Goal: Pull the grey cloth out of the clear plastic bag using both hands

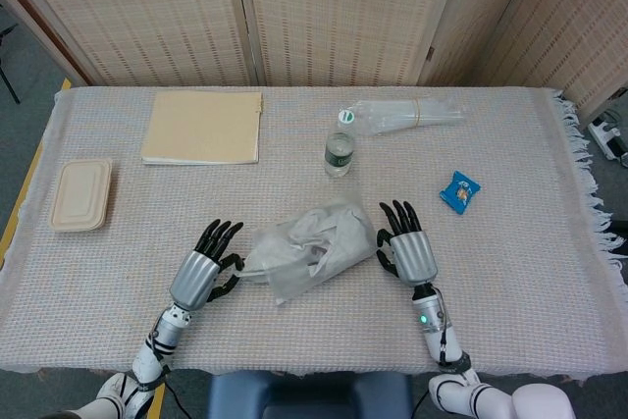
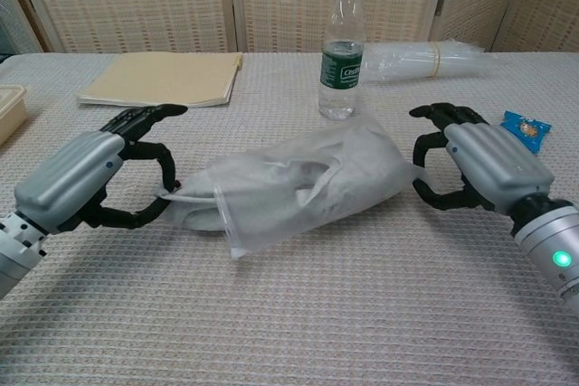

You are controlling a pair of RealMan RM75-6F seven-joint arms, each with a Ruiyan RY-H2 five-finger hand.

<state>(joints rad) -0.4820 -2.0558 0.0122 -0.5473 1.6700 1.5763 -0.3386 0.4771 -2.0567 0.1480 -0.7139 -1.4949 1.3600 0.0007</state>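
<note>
The clear plastic bag (image 1: 316, 245) (image 2: 312, 178) lies on its side mid-table with the grey cloth (image 2: 187, 209) bunched inside. A strip of cloth reaches out of the bag's mouth on the left. My left hand (image 1: 200, 276) (image 2: 80, 178) is at that mouth, thumb and finger pinching the cloth's end. My right hand (image 1: 412, 253) (image 2: 485, 165) is at the bag's closed right end and pinches the plastic there. The bag is drawn long between the two hands.
A water bottle (image 1: 339, 149) (image 2: 342, 51) stands just behind the bag. A bundle of clear bags (image 1: 404, 115) lies further back, a blue snack packet (image 1: 459, 191) to the right, a manila folder (image 1: 203, 127) and a takeaway box (image 1: 81, 193) to the left.
</note>
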